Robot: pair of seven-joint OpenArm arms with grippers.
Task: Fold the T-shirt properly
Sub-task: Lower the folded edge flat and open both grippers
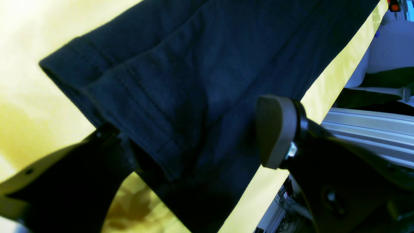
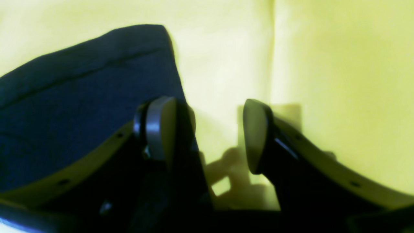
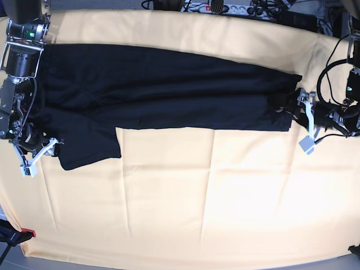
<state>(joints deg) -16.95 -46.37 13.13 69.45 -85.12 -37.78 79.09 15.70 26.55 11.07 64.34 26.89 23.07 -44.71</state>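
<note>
pale yellow tablecloth (image 3: 180,202) over the whole tabletop, creased in squares, cables and a power strip (image 3: 225,8) past the far edge. lying along the far half of the cloth: the t-shirt (image 3: 157,90), black, stretched from the one short edge nearly to the other as a long narrow band. looks already folded lengthwise, judging by the straight near edge and the doubled hems seen in the left wrist view. one sleeve (image 3: 90,147) sticking out toward the near edge at the end where the right arm works, not yet tucked in.

left gripper (image 1: 200,142) at the hem end of the shirt, jaws spread wide, fabric (image 1: 181,81) lying between and under them but not pinched; nothing held. right gripper (image 2: 210,136) beside the loose sleeve, jaws well apart over bare yellow cloth, one finger (image 2: 160,127) just at the sleeve's edge (image 2: 97,97); nothing held there either.

so, by the look of things: first lengthwise fold done, or mostly. left to do: bring the stray sleeve in over the body, then fold the long band crosswise, probably more than once, into a compact rectangle. both ends in reach of an arm, which suits a crosswise fold. slight slant in the band's far edge, perhaps worth squaring first.
</note>
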